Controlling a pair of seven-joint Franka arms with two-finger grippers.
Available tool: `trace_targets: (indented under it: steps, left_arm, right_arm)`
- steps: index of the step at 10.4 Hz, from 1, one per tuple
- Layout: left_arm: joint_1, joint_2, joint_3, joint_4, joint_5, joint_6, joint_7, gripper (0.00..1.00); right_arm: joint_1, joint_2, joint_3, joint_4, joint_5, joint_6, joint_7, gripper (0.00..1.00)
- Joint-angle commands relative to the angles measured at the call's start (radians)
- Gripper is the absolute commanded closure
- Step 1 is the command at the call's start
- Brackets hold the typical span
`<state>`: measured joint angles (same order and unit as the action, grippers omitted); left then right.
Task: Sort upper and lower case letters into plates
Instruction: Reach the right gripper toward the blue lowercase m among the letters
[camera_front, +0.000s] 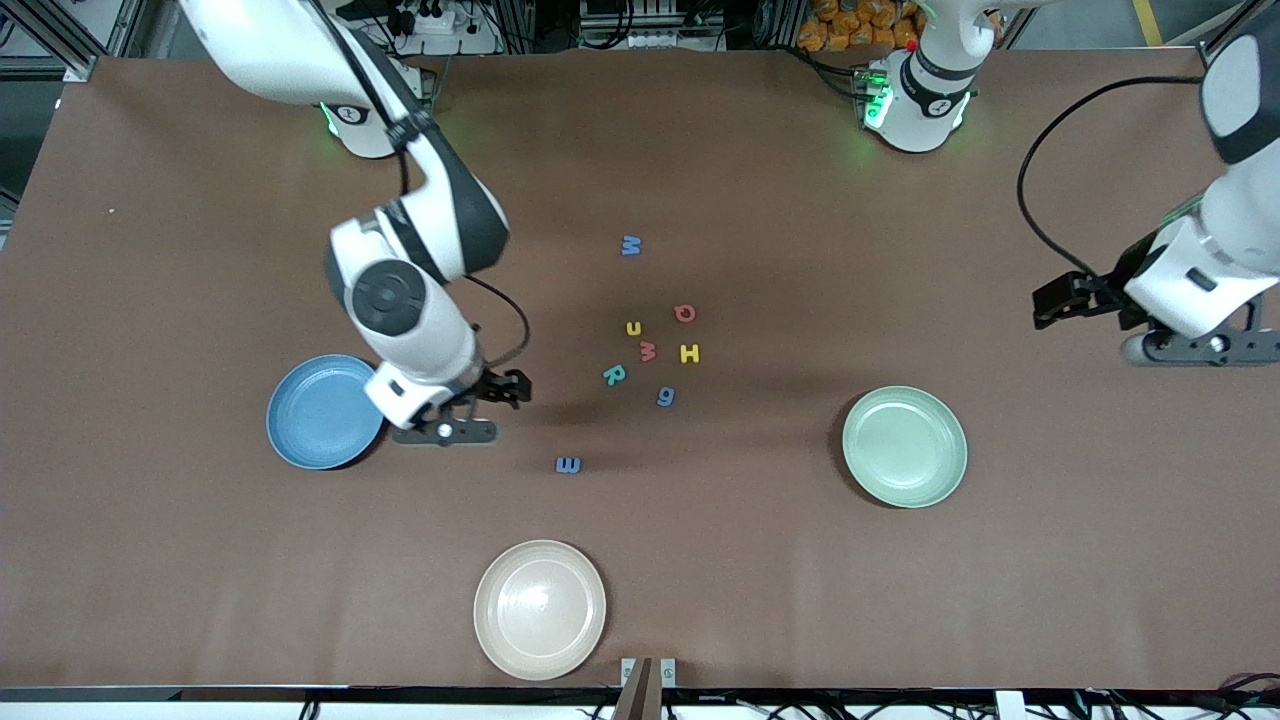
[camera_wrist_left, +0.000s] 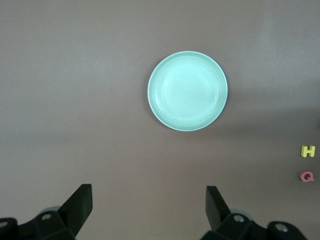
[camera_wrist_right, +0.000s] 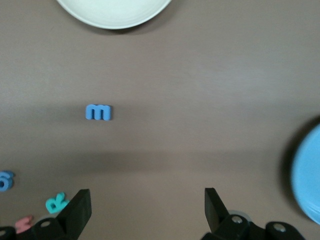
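Front view has all the letters loose on the worktop (camera_front: 200, 250) and none in the sky-blue plate (camera_front: 310, 410) or the mint plate (camera_front: 905, 446). The right gripper (camera_front: 445, 432) hangs over the worktop just beside the sky-blue plate. The blue m (camera_front: 568, 465) lies alone at about seven o'clock from the cluster around the yellow H (camera_front: 689, 353).

The blue m looks like the likely pick. The jaws should be centred over it, turned to close across its short width, and lowered until they nearly meet the worktop.

The right wrist view alone shows the right gripper's jaws released and empty, with the blue m clear of its neighbours. The left wrist view shows the left gripper (camera_wrist_left: 150, 200), moving toward its own end of the worktop, with jaws likewise spread and empty, and the mint plate bare. Only the front view shows the cream plate (camera_front: 540, 610) whole, at six o'clock from the cluster.
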<state>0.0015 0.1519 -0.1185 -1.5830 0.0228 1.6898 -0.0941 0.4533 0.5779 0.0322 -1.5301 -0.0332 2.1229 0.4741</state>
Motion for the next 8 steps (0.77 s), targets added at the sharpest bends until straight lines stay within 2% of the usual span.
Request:
trace_targets:
  steps: [1,2,6,8]
  left_arm:
    - [-0.060,0.089,-0.006,0.027,0.006,0.088,-0.089,0.00]
    - [-0.072,0.124,-0.009,0.027,0.008,0.144,-0.136,0.00]
    - [-0.198,0.267,-0.009,0.037,0.014,0.276,-0.326,0.00]
    - [-0.283,0.311,-0.004,0.038,0.020,0.333,-0.438,0.00]
  right_arm:
    - [0.018,0.123,-0.002,0.081,-0.011,0.093,0.023,0.03]
    - [0.021,0.160,-0.002,0.093,-0.011,0.118,0.023,0.09]
    - [0.071,0.336,-0.003,0.287,-0.016,0.117,0.185,0.19]
    - [0.081,0.394,-0.006,0.353,-0.019,0.120,0.195,0.20]
